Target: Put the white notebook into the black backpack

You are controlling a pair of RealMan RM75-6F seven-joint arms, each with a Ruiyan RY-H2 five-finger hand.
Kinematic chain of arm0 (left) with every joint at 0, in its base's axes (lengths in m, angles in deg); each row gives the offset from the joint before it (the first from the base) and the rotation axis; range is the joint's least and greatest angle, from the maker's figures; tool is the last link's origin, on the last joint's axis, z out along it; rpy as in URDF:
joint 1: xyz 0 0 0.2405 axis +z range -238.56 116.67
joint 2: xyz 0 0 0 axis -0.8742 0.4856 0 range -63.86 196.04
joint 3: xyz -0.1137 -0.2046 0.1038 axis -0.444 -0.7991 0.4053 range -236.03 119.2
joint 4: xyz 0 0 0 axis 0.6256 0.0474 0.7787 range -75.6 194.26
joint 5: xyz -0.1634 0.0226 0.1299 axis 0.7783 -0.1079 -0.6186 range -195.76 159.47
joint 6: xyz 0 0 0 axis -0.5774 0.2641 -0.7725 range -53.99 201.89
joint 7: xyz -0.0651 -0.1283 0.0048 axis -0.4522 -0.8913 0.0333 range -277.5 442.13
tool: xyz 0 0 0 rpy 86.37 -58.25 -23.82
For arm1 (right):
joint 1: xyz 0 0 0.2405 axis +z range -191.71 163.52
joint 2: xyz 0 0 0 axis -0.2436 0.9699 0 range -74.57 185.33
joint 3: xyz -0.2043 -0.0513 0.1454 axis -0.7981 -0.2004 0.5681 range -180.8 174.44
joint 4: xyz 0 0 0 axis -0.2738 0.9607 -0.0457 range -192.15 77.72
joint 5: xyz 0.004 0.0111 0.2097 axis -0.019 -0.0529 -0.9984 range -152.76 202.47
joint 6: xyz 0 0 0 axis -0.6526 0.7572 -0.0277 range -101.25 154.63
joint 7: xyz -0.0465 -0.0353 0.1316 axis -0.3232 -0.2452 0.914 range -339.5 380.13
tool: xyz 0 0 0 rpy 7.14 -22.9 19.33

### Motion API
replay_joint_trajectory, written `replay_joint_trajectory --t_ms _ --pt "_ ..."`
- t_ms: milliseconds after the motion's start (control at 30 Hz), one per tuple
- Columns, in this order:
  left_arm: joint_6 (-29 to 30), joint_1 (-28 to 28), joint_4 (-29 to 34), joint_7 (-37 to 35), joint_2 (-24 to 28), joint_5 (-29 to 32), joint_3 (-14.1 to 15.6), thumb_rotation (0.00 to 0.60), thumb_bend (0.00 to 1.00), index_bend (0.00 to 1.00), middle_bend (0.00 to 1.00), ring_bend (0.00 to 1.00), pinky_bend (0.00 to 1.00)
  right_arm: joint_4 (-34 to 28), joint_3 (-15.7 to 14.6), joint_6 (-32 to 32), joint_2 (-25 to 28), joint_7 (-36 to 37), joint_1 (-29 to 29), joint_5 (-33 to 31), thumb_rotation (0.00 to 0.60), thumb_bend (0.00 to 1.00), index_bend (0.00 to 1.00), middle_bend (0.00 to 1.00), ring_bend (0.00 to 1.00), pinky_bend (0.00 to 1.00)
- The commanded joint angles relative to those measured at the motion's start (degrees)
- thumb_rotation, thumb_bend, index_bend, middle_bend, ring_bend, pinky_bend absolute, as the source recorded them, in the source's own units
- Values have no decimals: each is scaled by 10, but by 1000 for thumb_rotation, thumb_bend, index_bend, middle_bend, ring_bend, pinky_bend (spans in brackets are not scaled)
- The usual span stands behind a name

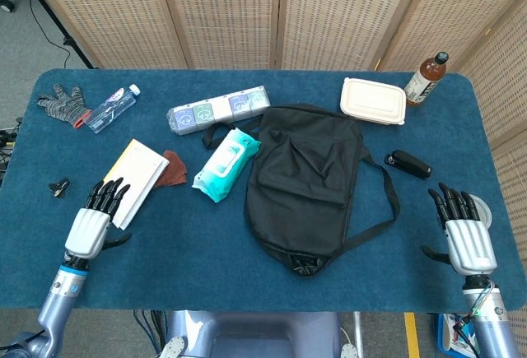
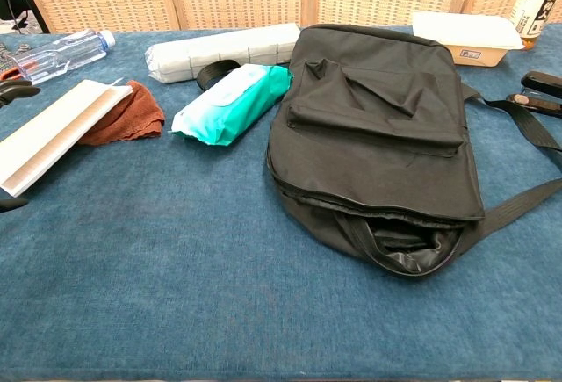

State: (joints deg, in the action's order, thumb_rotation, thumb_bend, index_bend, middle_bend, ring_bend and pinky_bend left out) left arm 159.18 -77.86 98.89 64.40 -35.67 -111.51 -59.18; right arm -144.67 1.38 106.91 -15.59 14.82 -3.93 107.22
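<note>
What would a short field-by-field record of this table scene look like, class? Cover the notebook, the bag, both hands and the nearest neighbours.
notebook: white notebook flat on the table, partly on a brown cloth
bag: black backpack lying flat, opening towards the robot
left hand: left hand open, fingertips at the notebook's near edge
right hand: right hand open, holding nothing
between them: wipes pack
</note>
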Motion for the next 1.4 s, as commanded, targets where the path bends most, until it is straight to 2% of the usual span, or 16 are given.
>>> replay_joint_trajectory --t_ms 33,500,900,1000,1133,1200,1300,1333,1400 --pt "-5 -3 -7 3 -3 -1 2 600 0 0 0 0 0 0 0 0 0 0 0 0 600 0 0 0 0 0" --pt "-35 -16 -77 -3 -38 13 3 600 0 0 0 0 0 -1 2 -2 1 2 -1 0 600 0 0 0 0 0" --pt "-37 -27 -139 -18 -64 21 0 600 0 0 0 0 0 1 1 -8 -1 1 -1 -1 600 0 0 0 0 0" --pt "-38 -29 -146 -22 -67 23 -1 600 41 0 0 0 0 1 0 -8 -1 1 -1 0 600 0 0 0 0 0" --pt "-30 -31 -156 -24 -71 23 0 600 139 2 0 0 134 1 0 -9 -1 2 -1 1 600 0 0 0 0 0" --pt "-29 -32 -161 -24 -72 21 1 600 181 33 0 0 191 1 -1 -9 -1 2 -1 1 600 0 0 0 0 0" --pt "-18 -34 -170 -23 -74 20 2 600 223 177 14 45 274 0 -2 -11 0 1 -1 3 600 0 0 0 0 0" --pt "-15 -34 -173 -22 -74 20 2 600 229 255 36 80 294 0 -3 -11 0 1 -1 4 600 0 0 0 0 0" --pt "-10 -35 -180 -21 -76 20 2 600 230 347 92 119 319 -1 -5 -13 1 0 0 8 600 0 0 0 0 0"
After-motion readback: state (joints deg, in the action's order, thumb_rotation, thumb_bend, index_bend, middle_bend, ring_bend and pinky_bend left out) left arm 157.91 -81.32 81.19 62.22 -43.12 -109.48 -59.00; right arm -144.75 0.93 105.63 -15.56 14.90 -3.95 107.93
